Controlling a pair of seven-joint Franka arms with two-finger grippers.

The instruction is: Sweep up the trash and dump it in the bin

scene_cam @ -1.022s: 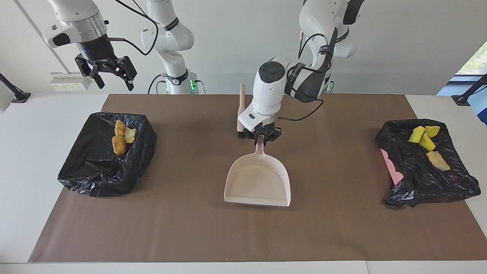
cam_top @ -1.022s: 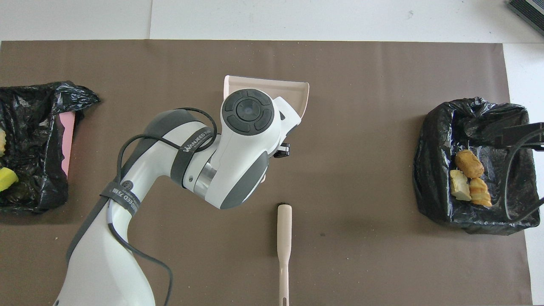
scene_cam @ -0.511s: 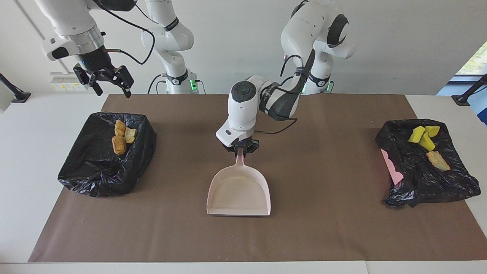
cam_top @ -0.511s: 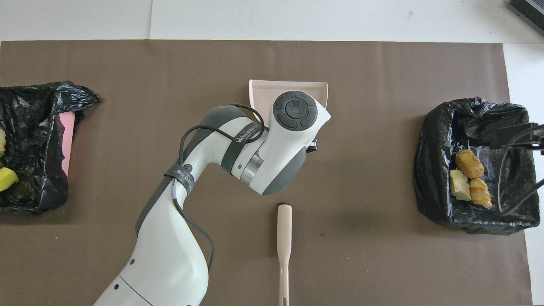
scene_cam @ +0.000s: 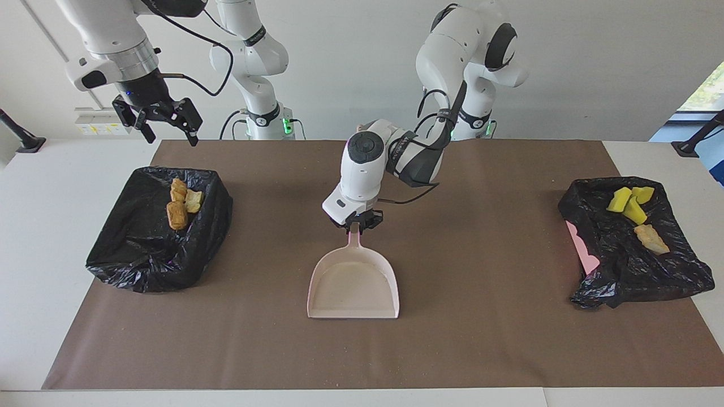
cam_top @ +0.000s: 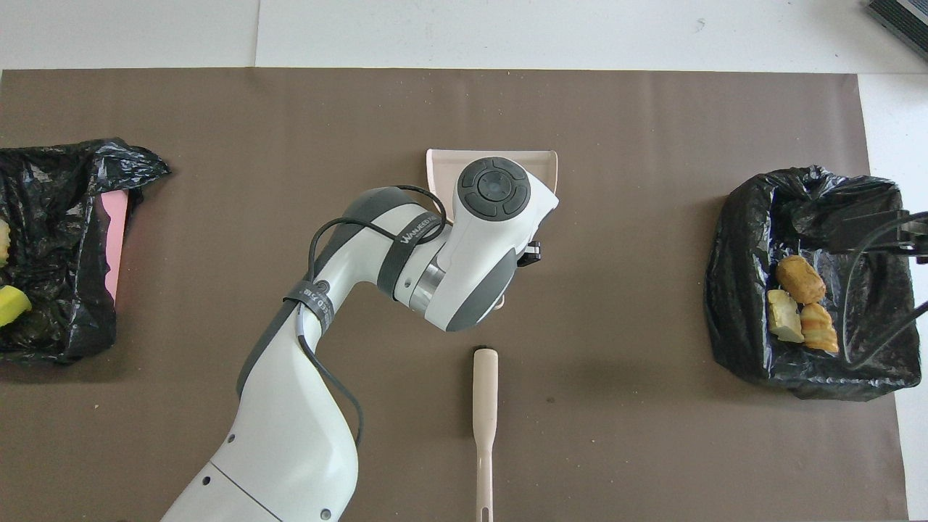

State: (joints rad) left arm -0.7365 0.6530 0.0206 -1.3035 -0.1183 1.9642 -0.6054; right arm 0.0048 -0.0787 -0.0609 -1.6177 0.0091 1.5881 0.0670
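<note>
Pinching dustpan (scene_cam: 353, 280) handle w/ left end effector (scene_cam: 355, 224); right end effector (scene_cam: 161, 121) open.

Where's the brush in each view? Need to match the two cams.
Facing view: not visible; the left arm hides its spot.
Overhead view: brush lies low at centre, nearer the robots than the dustpan.
Shared landmark: dustpan mid-mat, left gripper on its handle.

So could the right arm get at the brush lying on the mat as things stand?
Probably yes: the right pincer hangs open above the bin, and nothing covers the brush; only the left arm works nearby.
</note>
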